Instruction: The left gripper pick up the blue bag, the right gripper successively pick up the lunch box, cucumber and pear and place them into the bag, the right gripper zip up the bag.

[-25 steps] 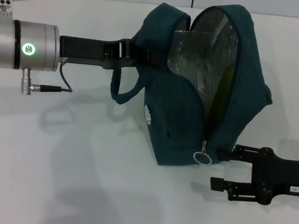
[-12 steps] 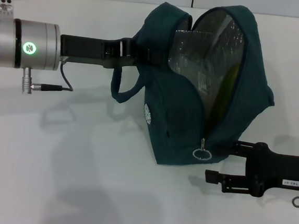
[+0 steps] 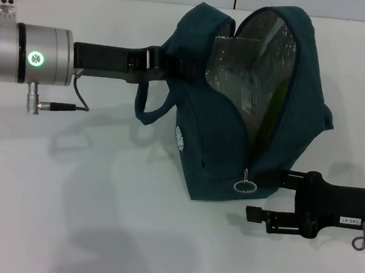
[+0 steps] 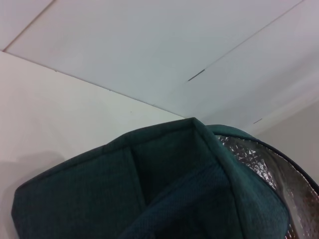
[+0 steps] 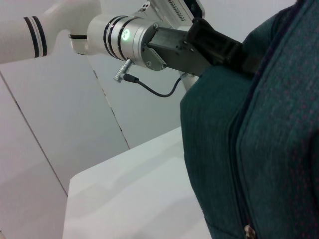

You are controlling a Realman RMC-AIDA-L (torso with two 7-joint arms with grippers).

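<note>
The left gripper [image 3: 166, 65] is clamped on the bag [image 3: 223, 146]; the right gripper [image 3: 263, 198], fingers apart, should close squarely on the ring pull [image 3: 245, 186], then draw it along the zip.

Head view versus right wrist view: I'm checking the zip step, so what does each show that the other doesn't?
Of the two, only the head view shows the metal ring zip pull, the silver foil lining through the open mouth, a yellow-green sliver inside, a loop handle, and the right gripper low beside the bag, fingers open. Only the right wrist view shows the open zip's edge close up and the left arm's white links. Both show the blue bag held up by the left gripper over the white table.
</note>
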